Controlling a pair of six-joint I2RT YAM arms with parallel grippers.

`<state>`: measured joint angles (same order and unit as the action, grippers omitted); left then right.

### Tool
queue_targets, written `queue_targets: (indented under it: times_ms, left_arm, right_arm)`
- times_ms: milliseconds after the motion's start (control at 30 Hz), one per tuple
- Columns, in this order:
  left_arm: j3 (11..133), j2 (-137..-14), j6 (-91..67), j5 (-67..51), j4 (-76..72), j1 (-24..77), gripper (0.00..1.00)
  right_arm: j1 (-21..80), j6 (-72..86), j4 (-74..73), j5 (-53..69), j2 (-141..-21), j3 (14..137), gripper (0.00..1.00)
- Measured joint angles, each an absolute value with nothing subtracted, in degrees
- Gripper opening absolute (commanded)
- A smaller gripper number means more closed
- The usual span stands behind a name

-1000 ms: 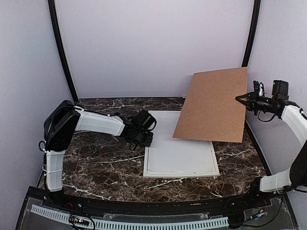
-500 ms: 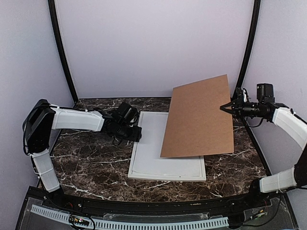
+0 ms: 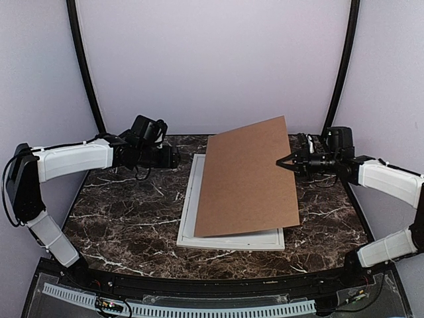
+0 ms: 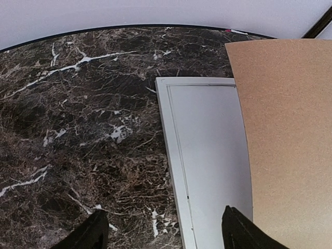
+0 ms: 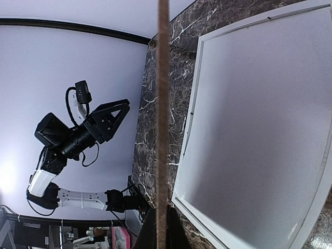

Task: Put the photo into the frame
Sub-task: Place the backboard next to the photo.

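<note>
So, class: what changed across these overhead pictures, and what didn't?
The right claw swung the brown board leftward and down over the frame, which slid left. The left claw drew back from it and opened. Unchanged: the right claw's grip on the board.

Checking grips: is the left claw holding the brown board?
No, the left claw hangs open, apart from the brown board, whose right edge the right claw pinches.
</note>
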<state>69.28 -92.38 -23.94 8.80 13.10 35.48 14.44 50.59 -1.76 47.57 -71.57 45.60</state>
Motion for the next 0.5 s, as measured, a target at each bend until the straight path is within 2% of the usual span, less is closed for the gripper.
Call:
queue_targets:
  times_ms: [500]
  left_arm:
    - [67.6,-92.4,-22.7,8.0,13.4,34.8,0.79]
  right_arm:
    - [19.5,58.9,13.6,44.0,-80.7,42.7,0.00]
